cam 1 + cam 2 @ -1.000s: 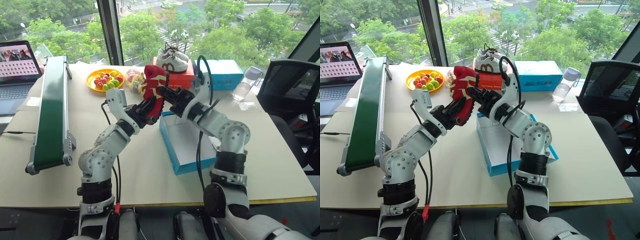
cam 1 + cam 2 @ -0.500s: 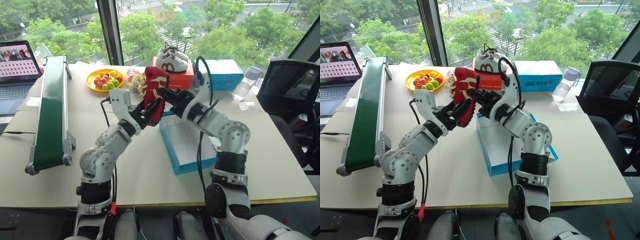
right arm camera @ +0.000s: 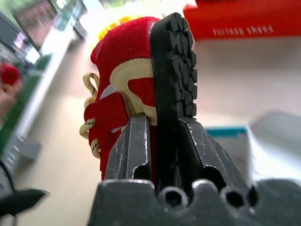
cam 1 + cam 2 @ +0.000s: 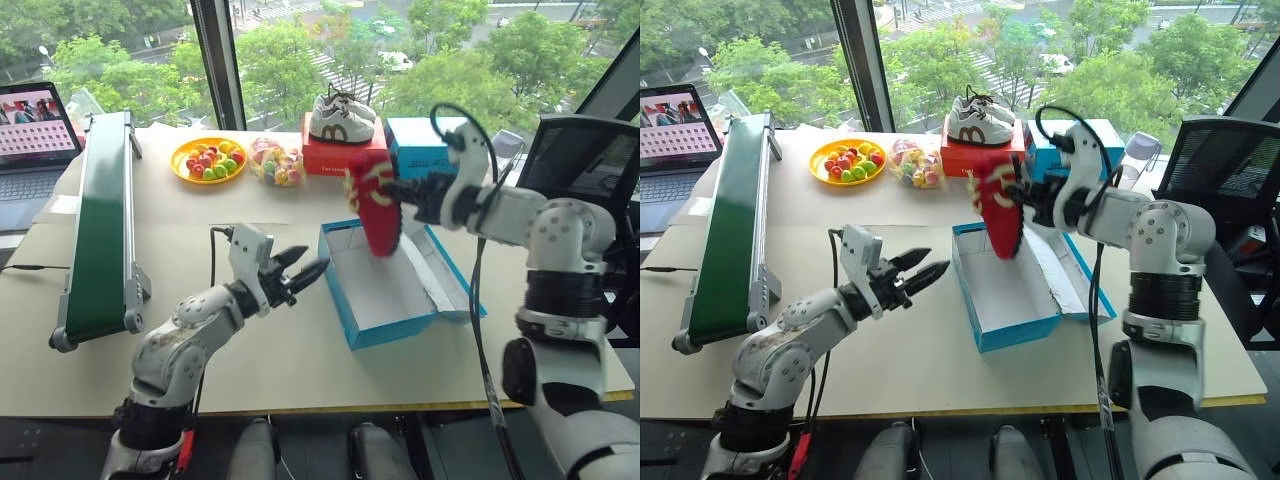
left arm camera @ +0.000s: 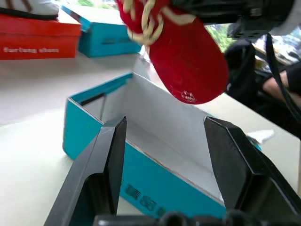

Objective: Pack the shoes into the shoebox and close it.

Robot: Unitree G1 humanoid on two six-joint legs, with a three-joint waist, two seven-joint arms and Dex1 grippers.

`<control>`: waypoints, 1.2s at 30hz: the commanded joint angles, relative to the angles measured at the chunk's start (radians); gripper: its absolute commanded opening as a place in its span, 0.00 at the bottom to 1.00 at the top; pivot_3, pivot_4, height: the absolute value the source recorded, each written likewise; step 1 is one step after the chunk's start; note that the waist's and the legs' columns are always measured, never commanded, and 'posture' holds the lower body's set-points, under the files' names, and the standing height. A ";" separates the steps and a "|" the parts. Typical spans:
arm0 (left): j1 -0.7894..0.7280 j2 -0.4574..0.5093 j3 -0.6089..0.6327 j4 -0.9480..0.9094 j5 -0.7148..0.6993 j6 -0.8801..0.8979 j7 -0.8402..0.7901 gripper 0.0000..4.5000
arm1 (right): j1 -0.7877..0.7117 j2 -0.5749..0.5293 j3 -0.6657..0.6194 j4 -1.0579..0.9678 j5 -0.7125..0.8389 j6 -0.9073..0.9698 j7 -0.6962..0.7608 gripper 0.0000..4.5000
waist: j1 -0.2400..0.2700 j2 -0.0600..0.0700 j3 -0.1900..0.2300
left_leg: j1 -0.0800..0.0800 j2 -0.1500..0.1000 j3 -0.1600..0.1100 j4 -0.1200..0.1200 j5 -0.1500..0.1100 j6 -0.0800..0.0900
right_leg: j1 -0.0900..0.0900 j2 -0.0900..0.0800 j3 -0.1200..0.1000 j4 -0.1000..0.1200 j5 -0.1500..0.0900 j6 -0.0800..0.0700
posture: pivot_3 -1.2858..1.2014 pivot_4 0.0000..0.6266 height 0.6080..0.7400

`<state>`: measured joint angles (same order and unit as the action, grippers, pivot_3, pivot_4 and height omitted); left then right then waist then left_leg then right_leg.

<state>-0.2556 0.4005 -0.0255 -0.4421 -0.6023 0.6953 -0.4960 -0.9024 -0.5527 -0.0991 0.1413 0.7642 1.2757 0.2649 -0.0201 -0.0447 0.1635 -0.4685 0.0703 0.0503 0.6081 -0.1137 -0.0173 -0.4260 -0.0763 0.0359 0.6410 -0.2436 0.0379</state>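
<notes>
Nearest, the left pincer (image 4: 300,274) hovers over the counter (image 4: 280,350) just beside the shoebox's near left wall, its two black fingers spread with nothing between them. The shoebox (image 4: 352,322), bright blue outside and white inside, lies open on the counter, its lid folded out flat on the right. Above its far end the right pincer (image 4: 398,190) pinches a red shoe (image 4: 376,207) with cream laces, toe hanging down toward the box interior, sole facing right. Farther back stand a red box (image 4: 342,156) carrying white sneakers (image 4: 342,119), another blue box (image 4: 420,146) beside it, a yellow plate of fruit (image 4: 209,159), and a green conveyor (image 4: 103,218) at far left.
</notes>
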 commanded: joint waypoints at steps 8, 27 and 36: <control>-0.008 0.012 -0.001 -0.070 0.014 -0.032 -0.022 0.61 | -0.032 0.039 0.230 0.376 -0.323 -0.363 0.243 0.18 | 0.004 0.000 0.000 | -0.001 -0.001 0.000 0.001 0.000 0.000 | 0.000 0.000 0.001 -0.001 0.000 0.002 | 0.52 0.24 0.97; 0.068 0.053 0.180 -0.081 0.047 -0.049 0.088 0.62 | -0.174 0.106 0.187 0.135 -0.474 -0.405 0.285 0.65 | 0.000 0.006 0.003 | -0.002 -0.001 0.001 0.001 0.000 0.000 | -0.003 0.000 0.002 0.001 0.001 0.003 | 0.52 0.24 0.97; -0.038 -0.014 0.401 0.152 0.245 -0.109 0.457 0.62 | 0.042 0.126 0.149 -0.450 -0.172 -0.512 0.602 0.65 | 0.015 0.005 0.003 | -0.002 0.000 0.000 0.002 0.000 0.000 | 0.001 0.000 -0.001 -0.001 0.001 0.003 | 0.52 0.24 0.97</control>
<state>-0.2775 0.3965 0.3396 -0.2978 -0.3947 0.6027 -0.1230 -0.9070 -0.4244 0.0777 -0.1815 0.4886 0.7864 0.7992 -0.0047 -0.0394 0.1667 -0.4702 0.0702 0.0496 0.6102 -0.1144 -0.0166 -0.4250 -0.0763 0.0345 0.6405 -0.2431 0.0413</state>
